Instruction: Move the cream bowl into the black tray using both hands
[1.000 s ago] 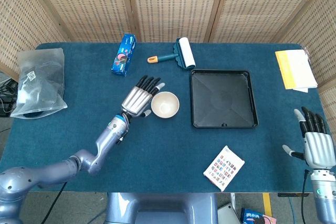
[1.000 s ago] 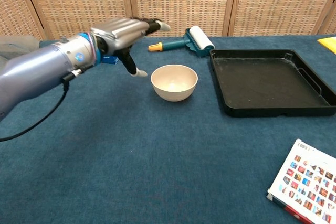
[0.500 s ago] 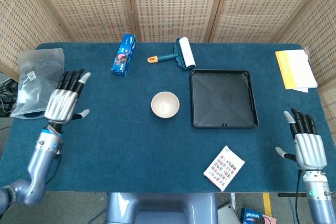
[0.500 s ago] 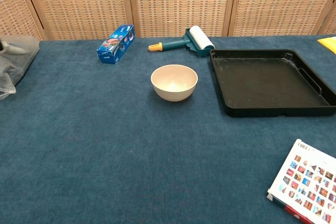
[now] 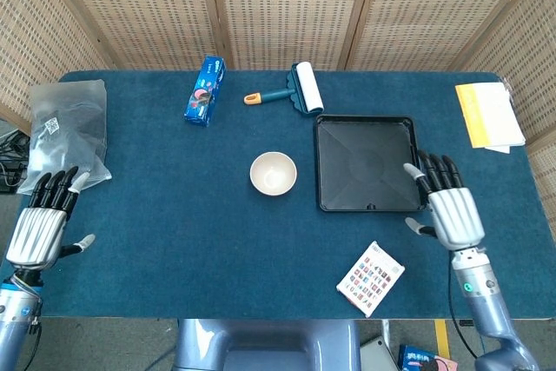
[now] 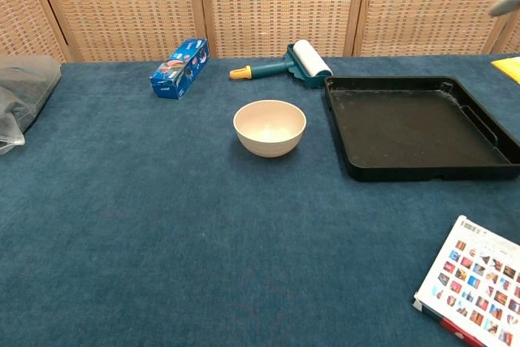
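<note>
The cream bowl (image 5: pixel 274 172) (image 6: pixel 270 127) stands upright and empty on the blue table, just left of the black tray (image 5: pixel 369 163) (image 6: pixel 414 127), which holds nothing. My left hand (image 5: pixel 42 225) hovers at the table's front left edge, far from the bowl, fingers spread and empty. My right hand (image 5: pixel 450 208) is raised at the tray's front right corner, fingers apart, holding nothing. The chest view catches only a fingertip of it at the top right corner.
A blue box (image 5: pixel 204 90) and a lint roller (image 5: pixel 295 89) lie at the back. A grey plastic bag (image 5: pixel 65 132) sits far left, yellow papers (image 5: pixel 490 115) far right, and a patterned card pack (image 5: pixel 370 277) near the front edge.
My left hand pulled away from the bowl, swinging left and back to the front left edge. My right hand moved in from the far right toward the tray's front right corner.
</note>
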Robot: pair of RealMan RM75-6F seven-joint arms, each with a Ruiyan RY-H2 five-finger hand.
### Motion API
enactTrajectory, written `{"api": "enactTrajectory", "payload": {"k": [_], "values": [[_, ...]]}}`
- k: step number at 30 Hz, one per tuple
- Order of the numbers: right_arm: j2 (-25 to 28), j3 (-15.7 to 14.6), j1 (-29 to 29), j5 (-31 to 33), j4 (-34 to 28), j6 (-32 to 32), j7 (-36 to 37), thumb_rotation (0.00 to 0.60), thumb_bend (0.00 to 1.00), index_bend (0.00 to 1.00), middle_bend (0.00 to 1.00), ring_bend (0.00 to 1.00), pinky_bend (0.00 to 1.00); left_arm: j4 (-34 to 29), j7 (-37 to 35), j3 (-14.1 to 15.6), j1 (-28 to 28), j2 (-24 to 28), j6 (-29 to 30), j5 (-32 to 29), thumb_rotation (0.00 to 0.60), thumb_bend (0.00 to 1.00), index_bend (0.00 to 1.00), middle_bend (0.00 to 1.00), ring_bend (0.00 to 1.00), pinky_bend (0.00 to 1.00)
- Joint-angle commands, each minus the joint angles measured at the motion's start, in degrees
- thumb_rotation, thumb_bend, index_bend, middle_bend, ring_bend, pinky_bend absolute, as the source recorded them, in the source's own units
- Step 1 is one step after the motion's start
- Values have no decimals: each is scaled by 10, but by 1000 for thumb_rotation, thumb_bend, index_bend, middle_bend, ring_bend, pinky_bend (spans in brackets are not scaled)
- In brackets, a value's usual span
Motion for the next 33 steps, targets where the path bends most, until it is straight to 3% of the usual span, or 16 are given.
{"api": "enactTrajectory", "payload": {"k": [1,7,15,25,33], "values": [[-35,30,69,26,-39,-77,-69,600,178,213,0,0,19,12,-17,4,8,0,5,12,600,138,0,0,0,0],[-102,58,138,98,-19,-151,-120,600,211,262,16,0,39,32,-46,-1,13,0,-1,10,600,139,0,0,0,0],[-196,80,217,171,69,-212,-155,600,249,338,45,0,48,61,-90,-10,13,-1,-28,-1,600,139,0,0,0,0],[-273,81,271,196,156,-238,-142,600,266,433,91,0,65,75,-114,-17,11,-1,-51,-1,600,139,0,0,0,0],[-312,81,302,210,228,-266,-112,600,266,441,97,0,65,79,-120,-21,12,0,-60,1,600,139,0,0,0,0]]}}
